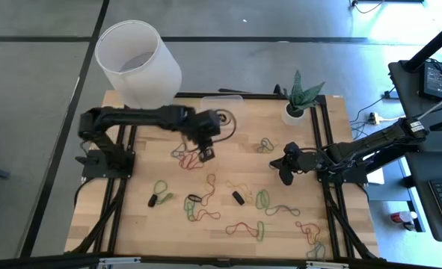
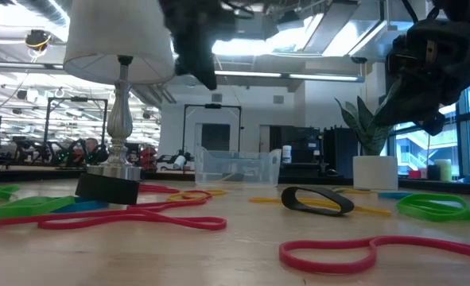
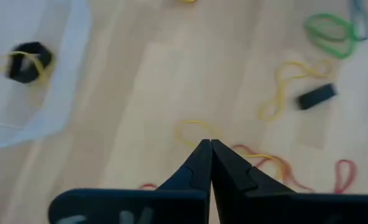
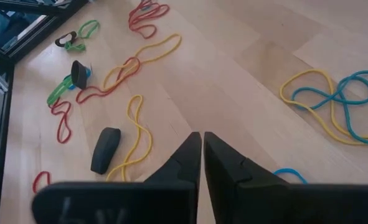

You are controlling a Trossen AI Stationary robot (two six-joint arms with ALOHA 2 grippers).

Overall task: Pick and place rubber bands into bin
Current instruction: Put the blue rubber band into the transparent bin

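Rubber bands, thin, limp and light, lay scattered flat over the wooden table near the clear bin, best pinched at a raised strand, with left gripper and right gripper jaws both clenched empty.

Site I worked in remotely: a robotics lab in an open-plan industrial hall. Evidence: exposed silver ceiling ducts, grey concrete floor, black-framed pale wooden workbench, neighbouring black equipment desk.
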